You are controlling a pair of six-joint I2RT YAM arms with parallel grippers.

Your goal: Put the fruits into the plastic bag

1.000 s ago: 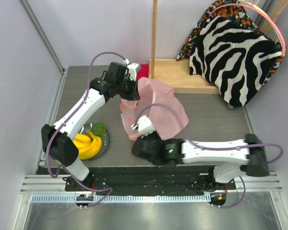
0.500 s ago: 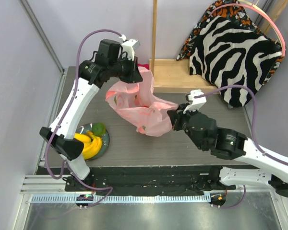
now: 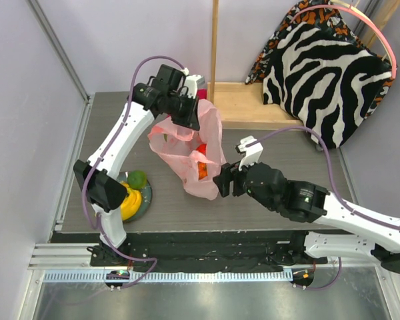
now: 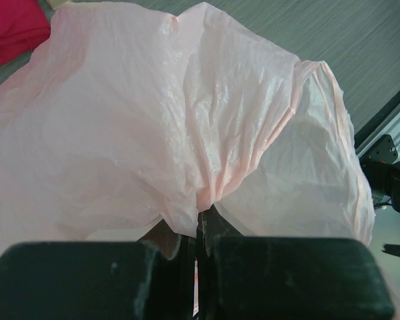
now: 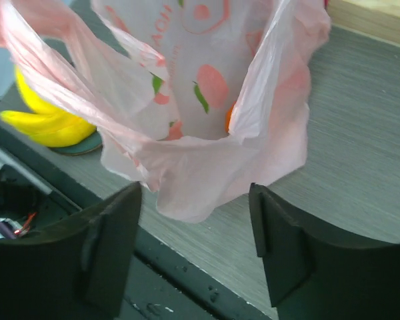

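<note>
l gripper [image 4: 200, 230] pinched on bag [image 3: 185, 152] top, bag hanging. r gripper [image 5: 195, 247] spread beside it, empty. bananas [image 3: 131, 204] on plate [image 3: 149, 194].

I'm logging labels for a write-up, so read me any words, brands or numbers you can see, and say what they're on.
"ACH": orange letters printed on the plastic bag, seen in the right wrist view; tilted and cut off at the frame edge, so the reading is uncertain.
No other text, number or sign is readable in any view.
</note>
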